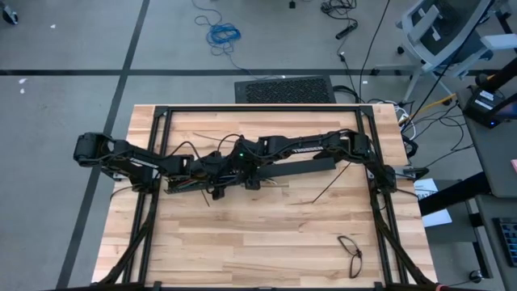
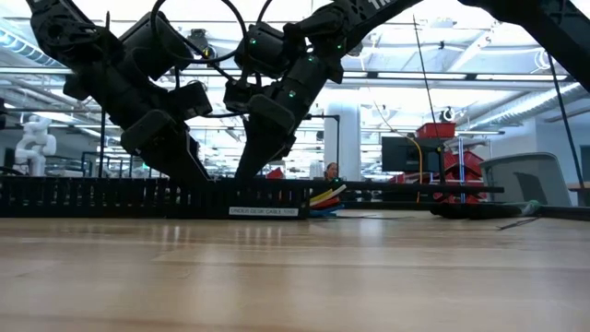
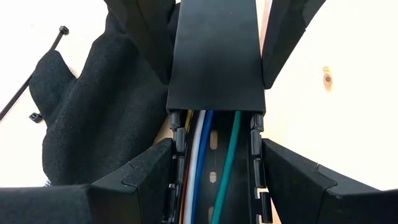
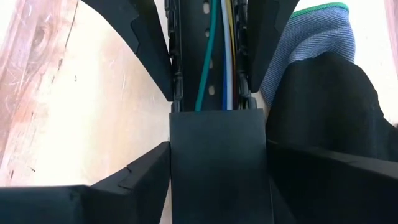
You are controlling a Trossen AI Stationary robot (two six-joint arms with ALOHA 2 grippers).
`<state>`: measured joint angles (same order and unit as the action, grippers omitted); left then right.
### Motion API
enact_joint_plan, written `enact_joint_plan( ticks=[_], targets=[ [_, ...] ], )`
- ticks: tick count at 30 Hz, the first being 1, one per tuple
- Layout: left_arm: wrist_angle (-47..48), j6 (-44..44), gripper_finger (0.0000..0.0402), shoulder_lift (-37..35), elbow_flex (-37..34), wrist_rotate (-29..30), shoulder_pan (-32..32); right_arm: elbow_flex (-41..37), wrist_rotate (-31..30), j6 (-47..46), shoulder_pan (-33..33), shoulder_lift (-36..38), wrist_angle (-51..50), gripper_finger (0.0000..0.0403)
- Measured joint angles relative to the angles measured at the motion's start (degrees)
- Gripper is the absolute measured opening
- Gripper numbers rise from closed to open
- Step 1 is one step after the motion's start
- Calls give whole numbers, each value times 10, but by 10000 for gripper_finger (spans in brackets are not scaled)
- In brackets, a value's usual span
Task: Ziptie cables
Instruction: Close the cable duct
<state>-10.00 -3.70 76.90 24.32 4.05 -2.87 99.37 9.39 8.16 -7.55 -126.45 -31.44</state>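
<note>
Left gripper is seen at mid-worktop, left of centre, over the slotted bar. In the left wrist view its fingers are spread wide and straddle the bar, one on each side; the bar is gripped between them.

Right gripper is set just beside the left one, also over the bar, facing it from the opposite direction. In the right wrist view its fingers are likewise spread to either side of the bar, and nothing is clamped.

A flat black cover is seated on the bar ahead of the left gripper; the same cover is seen between the right fingers.

The cables are laid inside the open bar channel, long axis along the bar, running roughly left-right across the worktop and slightly skewed to its back edge. They are seen to pass under the cover edge. Green, white, blue, yellow and red strands can be told, side by side and nearly straight; green is set apart from the rest. The same bundle shows in the right wrist view. In the low view cable ends are seen at the bar.

A glove lies beside the bar. Zip ties lie on the worktop near it. Another thin black strip lies right of centre. A pair of eyeglasses lies near the front right corner.
</note>
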Motion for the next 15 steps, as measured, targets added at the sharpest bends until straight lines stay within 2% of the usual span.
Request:
enact_joint_plan(
  ticks=[15],
  targets=[
    [-5, 13, 231, 1, -1, 1, 0, 0, 0, 0, -1, 0, -5, 238]
  ],
)
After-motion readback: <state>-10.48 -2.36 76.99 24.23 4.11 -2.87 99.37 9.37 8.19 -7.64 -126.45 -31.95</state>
